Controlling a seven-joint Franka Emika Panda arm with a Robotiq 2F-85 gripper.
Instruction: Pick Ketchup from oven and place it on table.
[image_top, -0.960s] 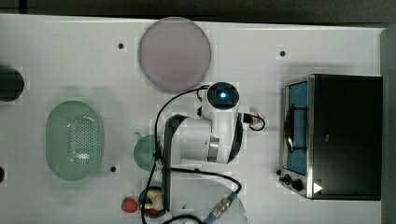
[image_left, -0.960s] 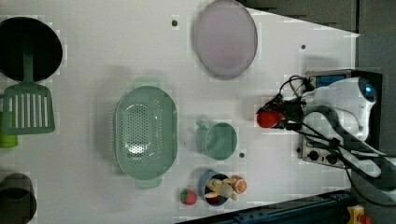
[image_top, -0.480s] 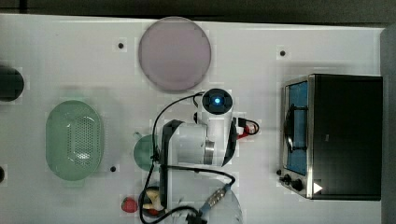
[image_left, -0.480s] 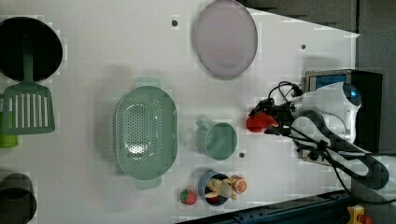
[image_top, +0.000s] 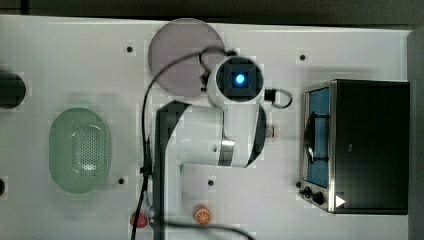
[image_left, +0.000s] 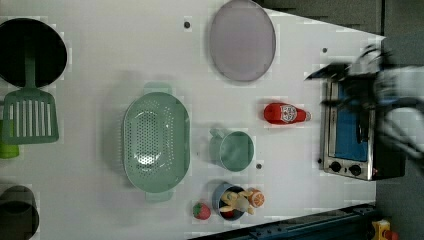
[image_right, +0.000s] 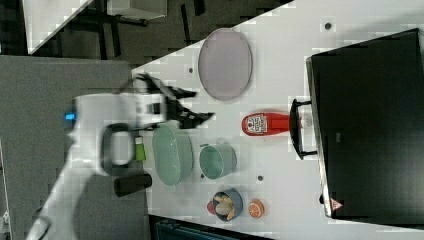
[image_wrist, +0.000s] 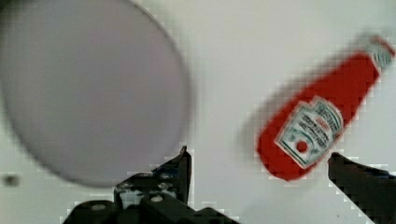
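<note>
While ketchup (image_left: 285, 113) lies flat on table (image_left: 150, 55) just before oven (image_left: 357, 135), white shield label up, text unreadable, my pincer (image_wrist: 261, 182) hangs above it, jaws wide apart, nothing held.

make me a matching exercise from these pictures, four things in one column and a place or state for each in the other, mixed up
Things:
1. ketchup
2. gripper
3. strawberry
4. oven

Places or states:
a. door shut, blue glass
b. lying on its side on the white table, cap toward the oven
c. open, nothing between its fingers
d. beside the small bowl of toy food, near the left view's bottom edge

Pairs: 1-b, 2-c, 3-d, 4-a
</note>
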